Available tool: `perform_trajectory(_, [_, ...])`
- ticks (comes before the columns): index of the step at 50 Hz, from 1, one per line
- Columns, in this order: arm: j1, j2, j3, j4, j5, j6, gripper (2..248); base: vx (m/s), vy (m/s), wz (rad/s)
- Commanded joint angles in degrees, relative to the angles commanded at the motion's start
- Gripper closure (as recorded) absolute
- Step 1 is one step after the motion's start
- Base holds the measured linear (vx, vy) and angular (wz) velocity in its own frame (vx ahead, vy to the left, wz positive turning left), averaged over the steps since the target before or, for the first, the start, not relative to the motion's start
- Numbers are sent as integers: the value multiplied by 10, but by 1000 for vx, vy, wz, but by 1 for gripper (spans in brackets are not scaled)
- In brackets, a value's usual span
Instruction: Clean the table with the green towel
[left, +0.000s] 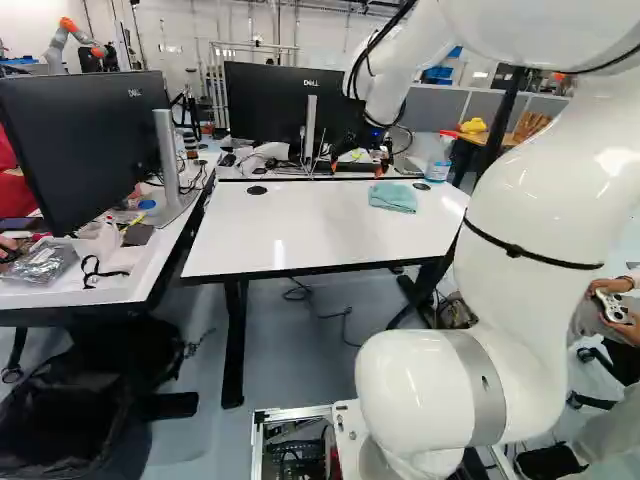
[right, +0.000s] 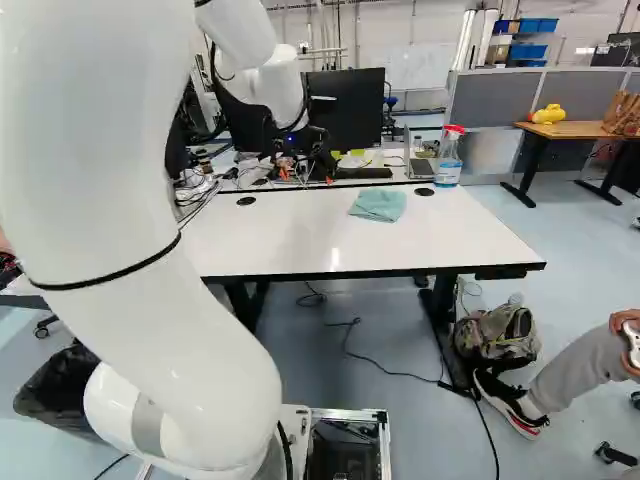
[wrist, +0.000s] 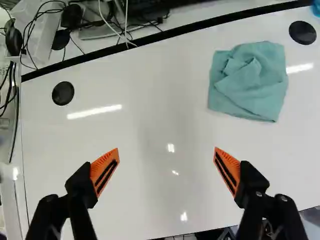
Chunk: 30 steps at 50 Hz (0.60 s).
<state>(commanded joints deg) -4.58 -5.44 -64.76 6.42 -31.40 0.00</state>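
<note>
Black flat monitor (left: 75, 150) far left in left base view; then glossy white rectangular desk (left: 300, 235). Black, orange-padded end effector (left: 357, 168) above desk, fingers spread apart. Crumpled teal cloth towel (left: 393, 198) on desk near far edge; clear red-topped spray bottle (left: 438, 167) to its right.

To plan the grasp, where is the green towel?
In the right base view, the towel lies on the table, near its far edge, left of the spray bottle.
</note>
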Motion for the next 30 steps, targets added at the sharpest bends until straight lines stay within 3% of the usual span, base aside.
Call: perform_trajectory(30, [48,68,71,0,0,0,3,0,0,0])
